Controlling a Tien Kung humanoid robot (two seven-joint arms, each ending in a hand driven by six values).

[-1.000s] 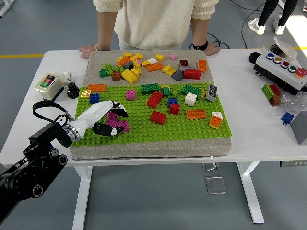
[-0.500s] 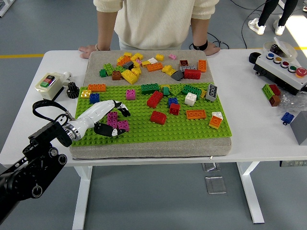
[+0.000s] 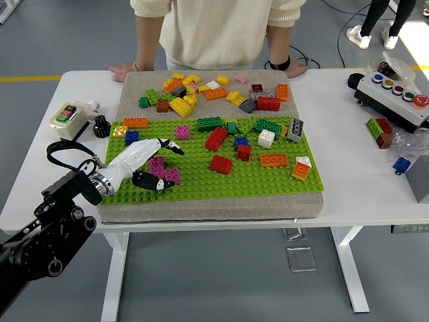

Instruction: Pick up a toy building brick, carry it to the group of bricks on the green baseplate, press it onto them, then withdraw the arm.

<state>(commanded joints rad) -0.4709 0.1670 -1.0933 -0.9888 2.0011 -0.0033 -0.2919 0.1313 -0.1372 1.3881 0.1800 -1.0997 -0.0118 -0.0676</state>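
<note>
From where I stood, nothing could be read: no words, numbers or brand marks showed on anything near the table (image 3: 348, 194).

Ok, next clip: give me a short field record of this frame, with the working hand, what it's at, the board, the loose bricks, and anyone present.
working hand: left hand, reaching in from the left over the green baseplate
hand state: fingers spread around the magenta bricks; firm grasp not clear
right hand: not in view
loose bricks: pile on the grey pad beyond the baseplate
on baseplate: scattered bricks, including a red brick
person: standing at the far side, both hands resting on the table edge
</note>
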